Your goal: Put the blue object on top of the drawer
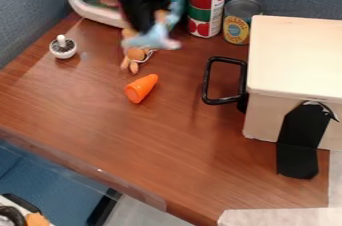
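Pincer: black, blurred, cut off above by the top edge; we see it closed on the blue object. Object: outline smeared, at the pincer's lower end, partly hiding a tan toy figure.

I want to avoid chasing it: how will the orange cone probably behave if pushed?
The orange cone will probably roll in a curve, since it lies on its side and tapers. Its smooth-looking surface may also feel slippery.
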`<control>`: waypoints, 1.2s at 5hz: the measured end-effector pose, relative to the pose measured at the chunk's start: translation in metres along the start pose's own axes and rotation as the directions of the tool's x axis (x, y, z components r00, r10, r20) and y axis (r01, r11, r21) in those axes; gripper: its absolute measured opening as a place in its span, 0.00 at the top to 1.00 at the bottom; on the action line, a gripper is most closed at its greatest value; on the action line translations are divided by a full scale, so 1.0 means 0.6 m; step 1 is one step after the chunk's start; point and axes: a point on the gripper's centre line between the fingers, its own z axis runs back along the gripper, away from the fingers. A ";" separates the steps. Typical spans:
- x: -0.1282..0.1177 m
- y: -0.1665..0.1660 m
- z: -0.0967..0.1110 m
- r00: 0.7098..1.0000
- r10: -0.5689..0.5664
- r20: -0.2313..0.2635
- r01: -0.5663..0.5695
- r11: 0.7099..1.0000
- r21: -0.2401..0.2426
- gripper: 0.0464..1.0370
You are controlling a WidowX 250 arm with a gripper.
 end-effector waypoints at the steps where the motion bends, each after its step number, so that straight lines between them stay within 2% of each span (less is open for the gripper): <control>1: 0.039 -0.075 0.003 0.996 -0.086 0.022 0.086 0.995 -0.041 0.95; 2: 0.075 -0.149 -0.010 0.986 -0.166 0.029 0.167 0.984 -0.062 0.95; 3: 0.099 -0.232 -0.040 0.964 -0.267 0.012 0.267 0.962 -0.065 0.95; 4: 0.113 -0.249 -0.072 0.958 -0.287 -0.021 0.286 0.956 -0.060 0.95; 5: 0.118 -0.255 -0.075 0.958 -0.287 -0.022 0.285 0.957 -0.055 0.92; 6: 0.109 -0.251 -0.070 0.970 -0.244 -0.022 0.242 0.969 -0.050 0.71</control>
